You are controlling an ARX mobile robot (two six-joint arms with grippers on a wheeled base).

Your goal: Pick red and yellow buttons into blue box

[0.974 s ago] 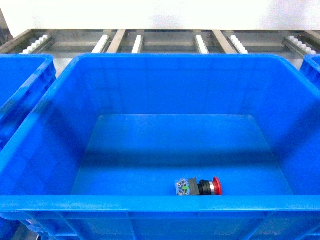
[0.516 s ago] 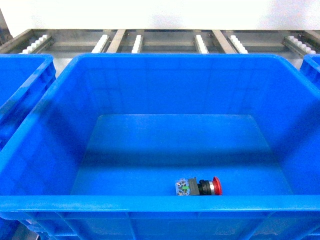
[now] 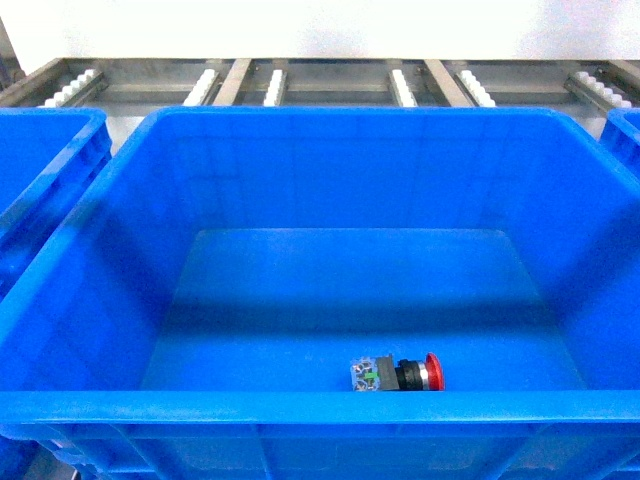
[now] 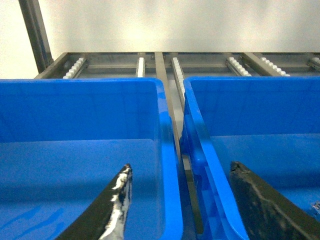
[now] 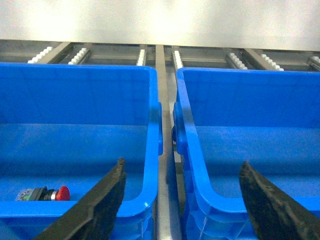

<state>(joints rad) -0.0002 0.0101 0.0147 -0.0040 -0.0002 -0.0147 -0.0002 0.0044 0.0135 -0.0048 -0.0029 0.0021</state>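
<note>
Nearest the head camera runs the thick front rim of the blue box (image 3: 320, 408), and just behind that rim, on the floor a little right of centre, lies the red button (image 3: 400, 374) on its side, red cap to the right, black-and-clear base to the left. The right wrist view shows the same button at the near left corner of its picture, inside the left of two crates. No yellow button shows in any view, so that half of the task appears to be left.

Neither arm appears in the head view. The left gripper (image 4: 182, 202) hangs with its jaws spread wide and nothing between them, straddling the gap between the neighbouring crate on the left (image 4: 80, 150) and the blue box. The right gripper (image 5: 182, 200) is likewise spread and empty, over the gap between the blue box and the crate on the right (image 5: 250, 145).

Beyond the crates lie the roller rails (image 3: 275, 88) of a conveyor frame, then a pale wall.

The step in hand is judged to be finding the yellow button. To do it well, look beyond these crates, come down over the cap with jaws wide, close across the block base, and let go low over the box floor, clear of the red one.
</note>
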